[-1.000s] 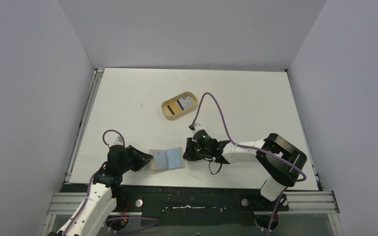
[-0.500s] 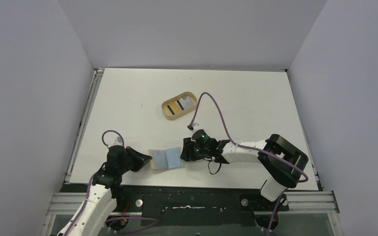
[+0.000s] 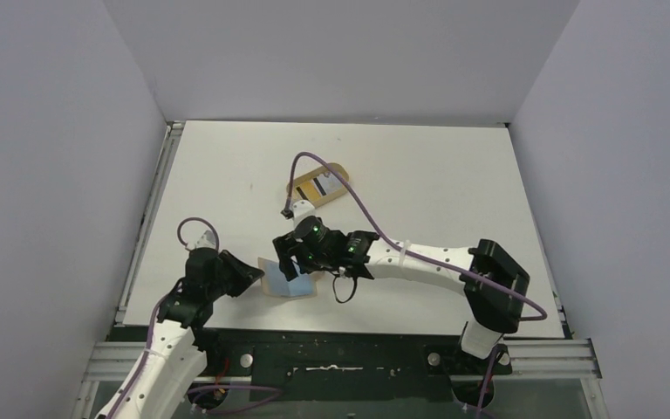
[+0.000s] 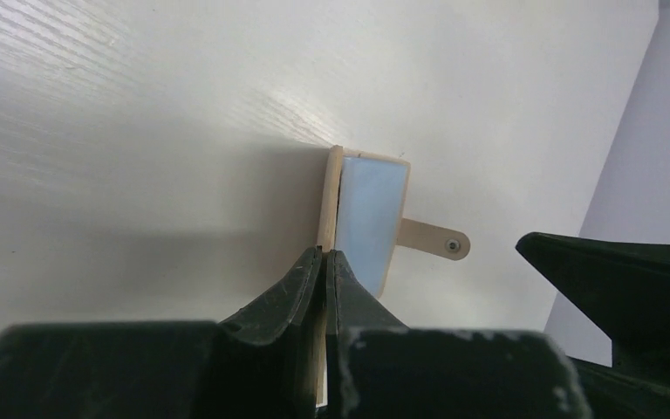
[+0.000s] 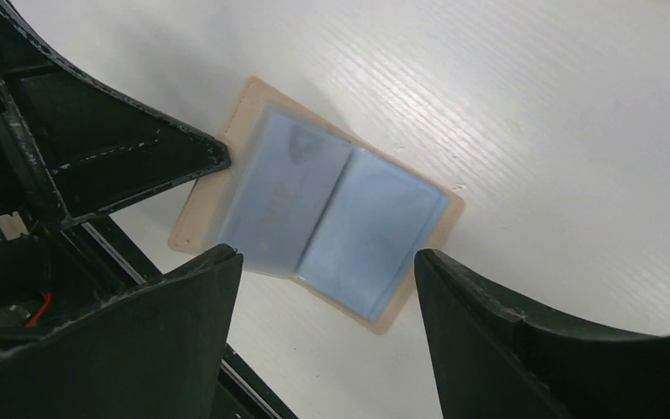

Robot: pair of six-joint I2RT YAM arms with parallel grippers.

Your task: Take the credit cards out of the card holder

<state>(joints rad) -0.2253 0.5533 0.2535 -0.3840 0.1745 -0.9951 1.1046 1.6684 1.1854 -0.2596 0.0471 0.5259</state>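
Observation:
The card holder (image 3: 301,288) lies open near the table's front edge, tan outside, light blue sleeves inside (image 5: 331,209). My left gripper (image 3: 251,274) is shut on the tan left edge of the card holder (image 4: 366,218), whose snap tab (image 4: 436,240) sticks out to the right. My right gripper (image 3: 291,262) hovers just above the open holder, fingers spread wide over its two sleeves (image 5: 318,257), holding nothing. A faint printed shape shows through the left sleeve. Credit cards (image 3: 318,185), one with a black stripe, lie in the oval tray.
The oval tan wooden tray (image 3: 340,168) stands behind the holder, partly crossed by the right arm's purple cable (image 3: 349,196). The table's front edge and black rail (image 3: 331,336) run close below the holder. White walls enclose the left, back and right sides.
My right arm has swung left from beside the holder's right edge to above it, and its jaws have opened wide. My left gripper has shut on the holder's left edge.

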